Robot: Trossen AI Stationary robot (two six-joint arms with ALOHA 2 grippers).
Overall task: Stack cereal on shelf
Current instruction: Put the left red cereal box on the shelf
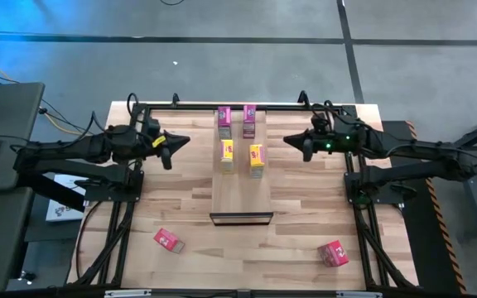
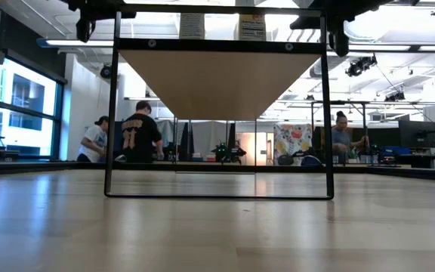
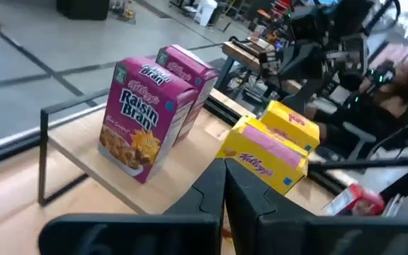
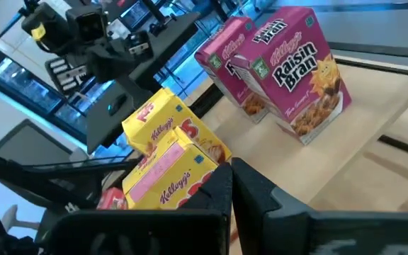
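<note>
The shelf (image 1: 242, 194) is a pale plank raised on a dark metal frame (image 2: 113, 113). Two magenta cereal boxes (image 1: 224, 120) (image 1: 249, 121) stand upright on its far part. In front of them stand two yellow boxes (image 1: 227, 153) (image 1: 257, 157). Two red-pink boxes (image 1: 169, 241) (image 1: 333, 253) lie on the table near its front edge. My left gripper (image 1: 187, 139) hovers shut to the left of the shelf, pointing at the yellow boxes (image 3: 268, 152). My right gripper (image 1: 286, 139) hovers shut to the shelf's right, facing the yellow boxes (image 4: 168, 170) and the magenta boxes (image 4: 299, 71). Neither holds anything.
A dark rail frame (image 1: 238, 106) runs along the table's far edge and down both sides. Bare tabletop (image 1: 247, 257) lies between the two red-pink boxes. People stand in the room beyond the table (image 2: 138, 136).
</note>
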